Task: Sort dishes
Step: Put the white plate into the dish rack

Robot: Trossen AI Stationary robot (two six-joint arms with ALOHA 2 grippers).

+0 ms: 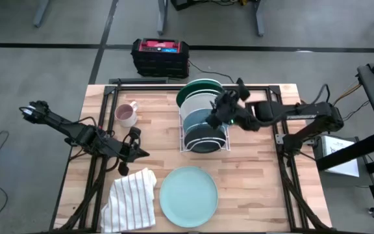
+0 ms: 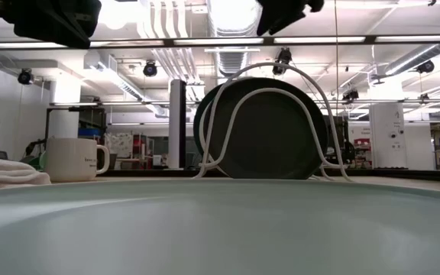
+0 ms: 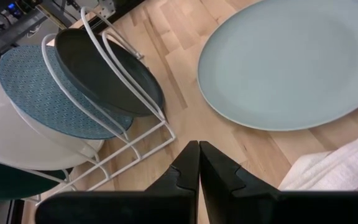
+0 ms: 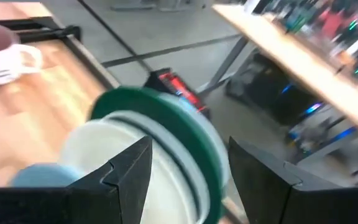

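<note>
Only the left wrist view reveals the teal plate (image 3: 39, 93) patterned, racked behind the blackish plate (image 3: 107, 71), left gripper (image 3: 199, 163) pinched together, right gripper (image 4: 188, 165) spread apart over the dark green plate (image 4: 179, 118), pale blue plate (image 1: 188, 195) flat on the wooden table (image 1: 258, 188).

Right arm stretched across the table with its fingers apart, left arm parked well above it with its fingers pinched together.

The right arm comes in from the table's right edge, elbow bent, wrist pointing toward the middle, and the right gripper (image 4: 188, 177) has its two dark fingers (image 4: 132, 171) spread with a clear gap between them and nothing in that gap. The left arm runs in from the left edge at a slant toward the table's near side, and the left gripper (image 3: 199, 163) sits well above the tabletop, fingers (image 3: 185, 171) pressed tip to tip, holding nothing.
</note>
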